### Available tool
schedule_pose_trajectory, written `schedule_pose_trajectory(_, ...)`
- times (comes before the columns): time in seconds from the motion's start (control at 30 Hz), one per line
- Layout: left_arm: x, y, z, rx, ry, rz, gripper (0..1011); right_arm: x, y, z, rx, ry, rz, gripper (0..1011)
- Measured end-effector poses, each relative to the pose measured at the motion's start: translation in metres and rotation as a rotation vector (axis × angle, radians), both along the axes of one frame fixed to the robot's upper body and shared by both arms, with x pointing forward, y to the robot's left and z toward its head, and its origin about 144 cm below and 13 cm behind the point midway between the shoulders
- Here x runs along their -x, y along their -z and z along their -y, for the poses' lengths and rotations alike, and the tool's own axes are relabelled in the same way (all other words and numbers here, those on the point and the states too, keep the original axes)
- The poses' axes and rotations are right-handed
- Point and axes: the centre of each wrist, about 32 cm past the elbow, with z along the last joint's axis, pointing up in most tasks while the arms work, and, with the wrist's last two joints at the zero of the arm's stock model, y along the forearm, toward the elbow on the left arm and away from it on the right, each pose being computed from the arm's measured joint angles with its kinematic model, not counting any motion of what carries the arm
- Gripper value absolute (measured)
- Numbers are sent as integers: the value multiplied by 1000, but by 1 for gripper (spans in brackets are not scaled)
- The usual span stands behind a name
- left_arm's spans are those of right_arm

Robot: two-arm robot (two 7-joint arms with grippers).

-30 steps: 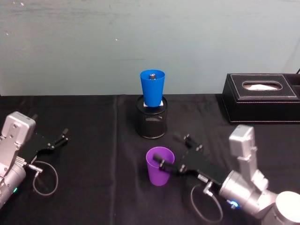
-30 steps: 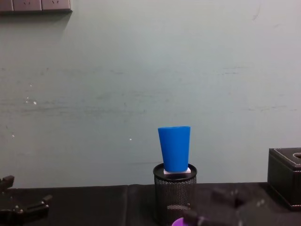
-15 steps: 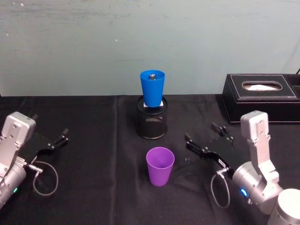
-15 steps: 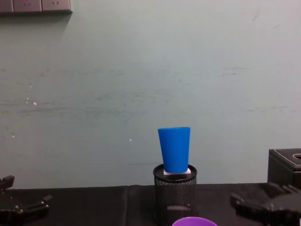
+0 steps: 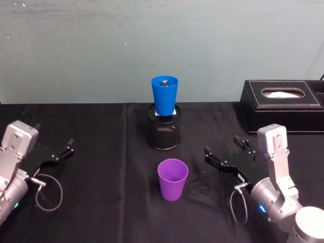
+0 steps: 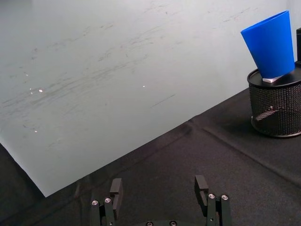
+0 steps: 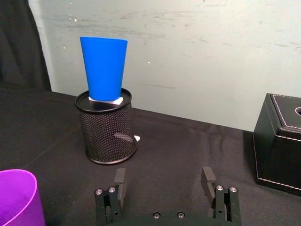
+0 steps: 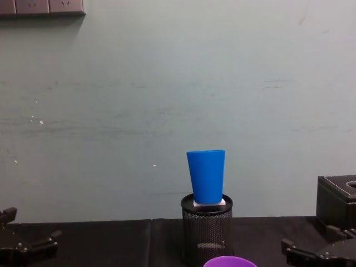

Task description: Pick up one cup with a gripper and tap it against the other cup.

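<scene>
The purple cup [image 5: 172, 178] stands upright on the black table, with nothing holding it; its rim also shows in the right wrist view [image 7: 16, 197] and the chest view [image 8: 229, 262]. The blue cup [image 5: 164, 95] sits upright on top of a black mesh holder [image 5: 163, 134] behind the purple cup. My right gripper [image 5: 221, 145] is open to the right of the purple cup, a short gap away, with nothing between its fingers [image 7: 120, 179]. My left gripper [image 5: 68, 147] rests open at the far left, also seen in its wrist view [image 6: 158, 188].
A black tissue box [image 5: 283, 104] stands at the back right, behind my right arm. A grey-green wall closes off the far edge of the table. A loose cable [image 5: 48, 192] loops beside my left wrist.
My right gripper, which was at the purple cup's rim a second ago, has drawn back to the right. The purple cup stays standing on the table. The left arm has not moved.
</scene>
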Motion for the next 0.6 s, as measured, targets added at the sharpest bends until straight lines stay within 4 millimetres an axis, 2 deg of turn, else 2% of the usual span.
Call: schedule_pose_trajectory(0.6, 0, 0, 0, 0, 0, 0, 1000, 1, -2, 0, -4, -10, -6, 1002)
